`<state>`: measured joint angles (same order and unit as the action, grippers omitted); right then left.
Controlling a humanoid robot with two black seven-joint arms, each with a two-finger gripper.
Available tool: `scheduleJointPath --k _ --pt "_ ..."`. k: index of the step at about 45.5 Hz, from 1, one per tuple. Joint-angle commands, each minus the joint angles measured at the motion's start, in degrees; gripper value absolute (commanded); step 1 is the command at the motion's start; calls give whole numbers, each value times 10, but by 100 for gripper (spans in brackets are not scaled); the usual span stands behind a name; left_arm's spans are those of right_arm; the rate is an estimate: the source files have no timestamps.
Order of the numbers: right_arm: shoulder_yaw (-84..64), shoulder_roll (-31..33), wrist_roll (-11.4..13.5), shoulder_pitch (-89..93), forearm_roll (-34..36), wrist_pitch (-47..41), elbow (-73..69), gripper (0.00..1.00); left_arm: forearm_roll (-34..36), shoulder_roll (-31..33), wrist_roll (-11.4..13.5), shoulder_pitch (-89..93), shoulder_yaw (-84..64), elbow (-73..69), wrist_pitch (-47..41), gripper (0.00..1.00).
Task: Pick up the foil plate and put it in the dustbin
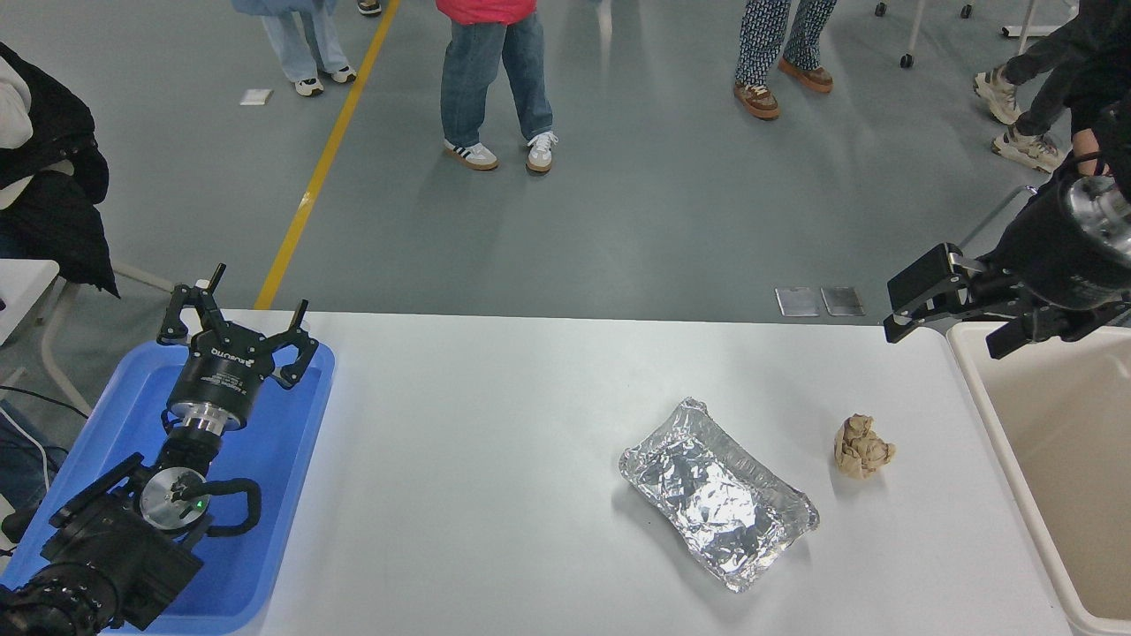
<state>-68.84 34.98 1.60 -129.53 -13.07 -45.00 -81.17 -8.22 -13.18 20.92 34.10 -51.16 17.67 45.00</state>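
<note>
On the white table (495, 424) lie one foil plate (717, 492) and one paper ball (862, 447) (right gripper (959, 320) spread wide, empty).

1 head view, set high on the robot's side, looks forward and down over the white table (495, 459). The table's near edge is cut off at the bottom; past its far edge lies grey floor (636, 212) with standing people's legs (495, 79).
</note>
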Motion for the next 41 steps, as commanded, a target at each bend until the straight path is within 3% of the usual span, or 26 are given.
scheduleJointPath --k 1,14,22,31,41 --pt "-28 -3 0 2 15 0 6 100 0 0 0 0 0 0 0 100" --pt "-45 28 0 51 29 0 3 100 0 0 0 0 0 0 0 100" --pt "-36 39 0 139 97 1 1 100 0 0 0 0 0 0 0 100" --pt "30 33 0 294 141 169 2 100 0 0 0 1 0 0 0 100" --pt "135 33 0 427 163 268 1 100 0 0 0 1 0 1 0 100"
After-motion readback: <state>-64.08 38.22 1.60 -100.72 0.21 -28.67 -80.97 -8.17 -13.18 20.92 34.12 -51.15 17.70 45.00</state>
